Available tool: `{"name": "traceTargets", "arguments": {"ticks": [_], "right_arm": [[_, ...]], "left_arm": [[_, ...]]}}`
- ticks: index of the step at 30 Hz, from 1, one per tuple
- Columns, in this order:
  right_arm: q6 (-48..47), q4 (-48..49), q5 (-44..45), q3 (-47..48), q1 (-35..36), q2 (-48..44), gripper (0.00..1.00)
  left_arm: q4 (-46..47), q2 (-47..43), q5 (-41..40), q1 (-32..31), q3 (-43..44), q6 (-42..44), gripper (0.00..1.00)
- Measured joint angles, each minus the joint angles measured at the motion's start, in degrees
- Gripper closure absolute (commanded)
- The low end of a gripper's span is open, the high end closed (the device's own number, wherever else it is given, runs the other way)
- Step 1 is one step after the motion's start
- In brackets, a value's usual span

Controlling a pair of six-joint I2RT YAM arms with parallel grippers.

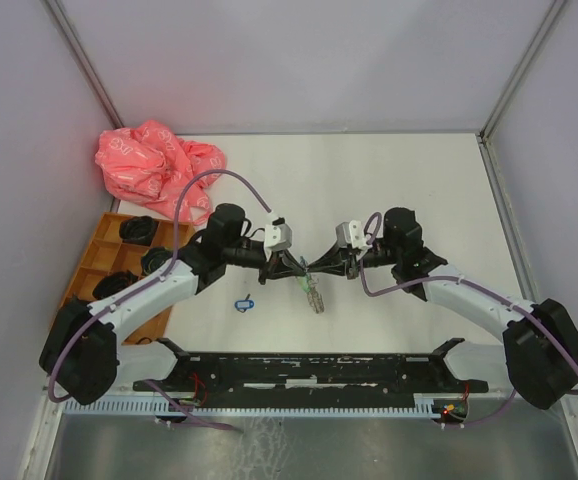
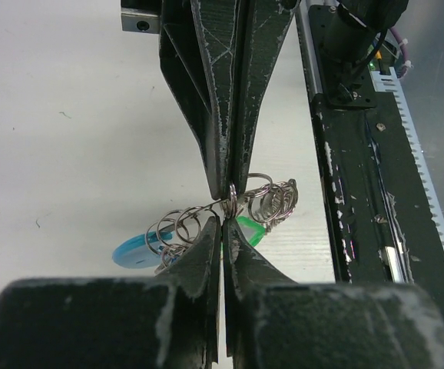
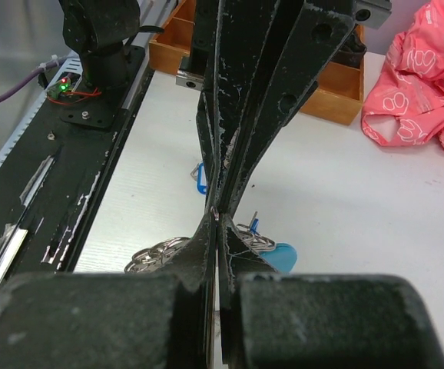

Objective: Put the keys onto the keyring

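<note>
Currently I am pinching the keyring in both left pincer and right pincer, linked rings and tags dangling just beneath.

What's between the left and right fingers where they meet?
Only linked metal rings, pinched by the left fingers and right fingers, shown in the left wrist view.

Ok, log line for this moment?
left gripper: shut on ring chain | right gripper: shut on ring chain | green tag: below the chain
</note>
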Motion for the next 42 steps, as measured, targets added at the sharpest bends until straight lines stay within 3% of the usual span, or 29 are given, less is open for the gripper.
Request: {"name": "traceTargets", "arguments": {"ticks": [9,20,31,42], "right_arm": [[6.9,11.8,1.0,-3.5,0.2,0.1,0.99],[14.3,26.0,4.1,-6.6,0.5,3.3,0.99],[12.1,26.2,7.9,-6.8,1.2,1.0,0.99],[11.3,25.9,9.2,-6.8,1.2,0.9,0.99]], "left_arm": [[4.4,1.8,2.3,0.3,-0.2,-3.7,0.77],[17.7,-0.2,-2.7,0.6,-6.5,-12.9,0.71],[23.5,-11.7,-10.4,0.3,-14.8,-14.6,0.64],[31.3,-12.3,-12.2,0.3,-17.0,-17.4,0.64]]}}
